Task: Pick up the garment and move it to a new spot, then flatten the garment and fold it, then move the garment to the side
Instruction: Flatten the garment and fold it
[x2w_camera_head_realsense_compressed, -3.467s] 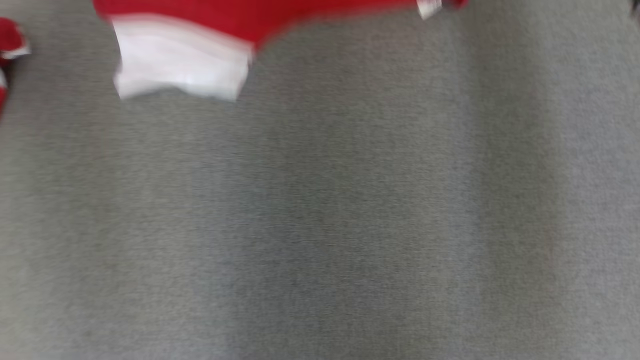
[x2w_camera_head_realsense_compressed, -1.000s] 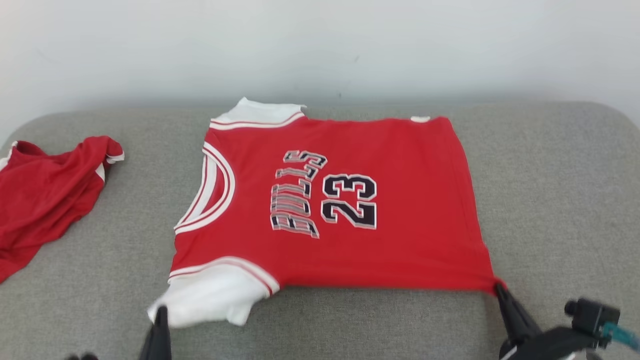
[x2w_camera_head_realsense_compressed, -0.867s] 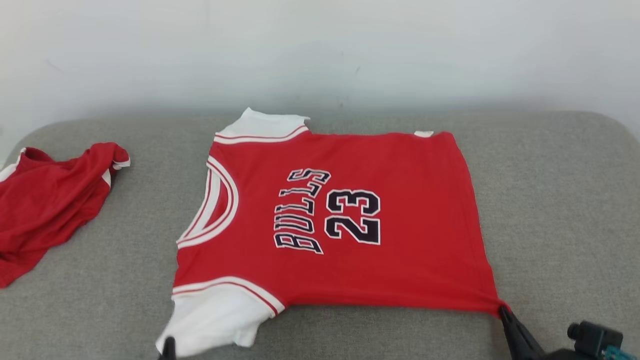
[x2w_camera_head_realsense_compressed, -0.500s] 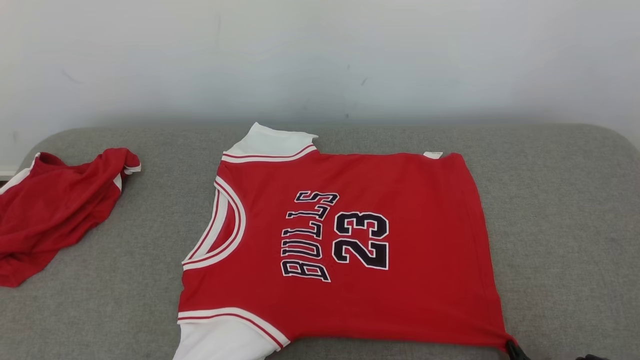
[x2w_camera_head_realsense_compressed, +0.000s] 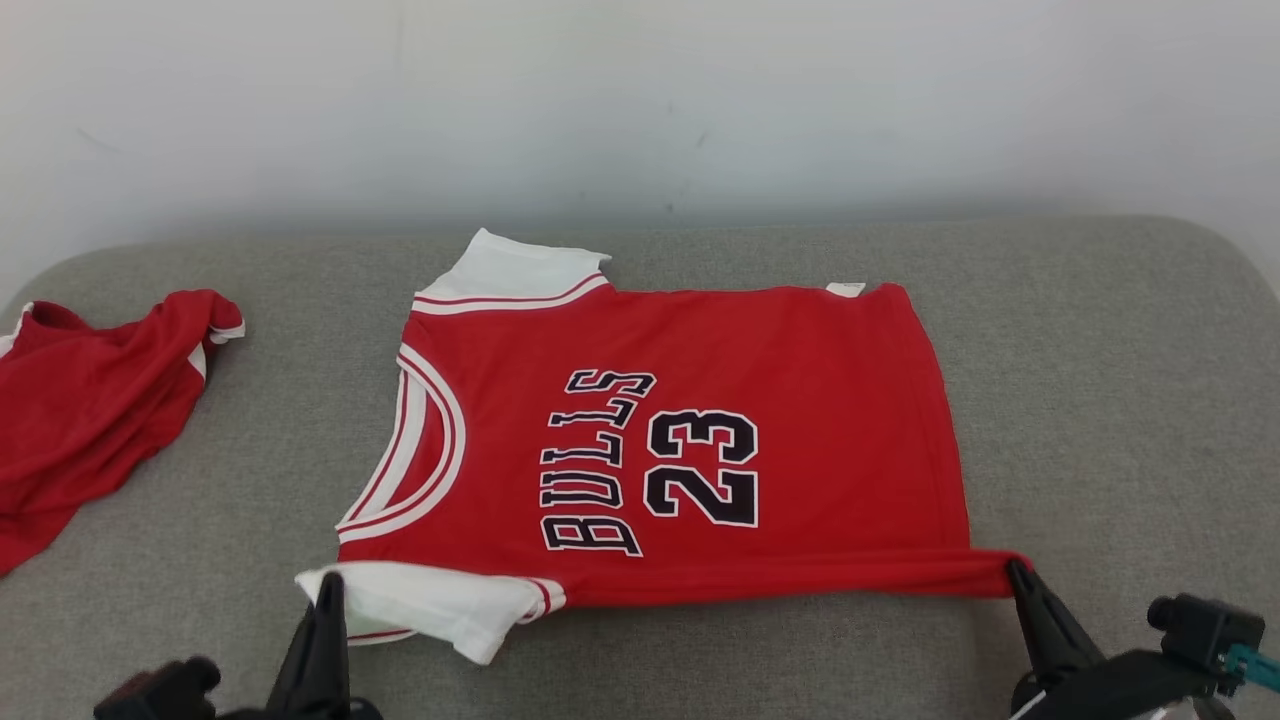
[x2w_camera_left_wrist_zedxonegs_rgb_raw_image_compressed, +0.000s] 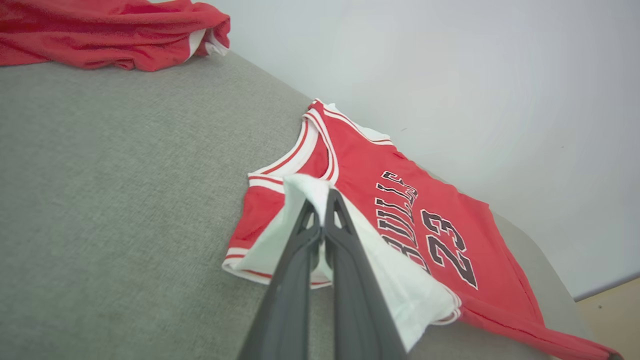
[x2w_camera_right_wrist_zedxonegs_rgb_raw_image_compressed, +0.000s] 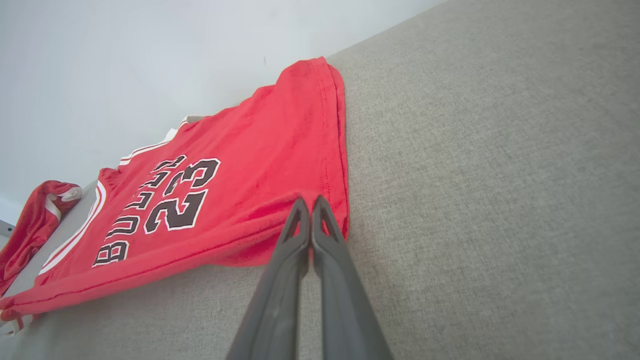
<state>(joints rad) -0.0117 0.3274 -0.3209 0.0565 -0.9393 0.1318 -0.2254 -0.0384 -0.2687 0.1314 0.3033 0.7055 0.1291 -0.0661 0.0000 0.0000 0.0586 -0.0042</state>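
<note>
Head view: left fingers (x2w_camera_head_realsense_compressed: 320, 635) and right fingers (x2w_camera_head_realsense_compressed: 1040, 618) clench the jersey (x2w_camera_head_realsense_compressed: 800, 400) edge (seemingly lifted).

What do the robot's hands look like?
The left hand and the right hand look alike: two long, thin, dark grey fingers each, narrowing to a point, with small triangle-shaped holes near the tips. A little black block with a teal cable sits by the right hand.

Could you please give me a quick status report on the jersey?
Jersey spread on grey cushion, near edge raised. Left pincer shut on its white sleeve, right pincer on hem corner. Other red garment off left, clear of it.
</note>
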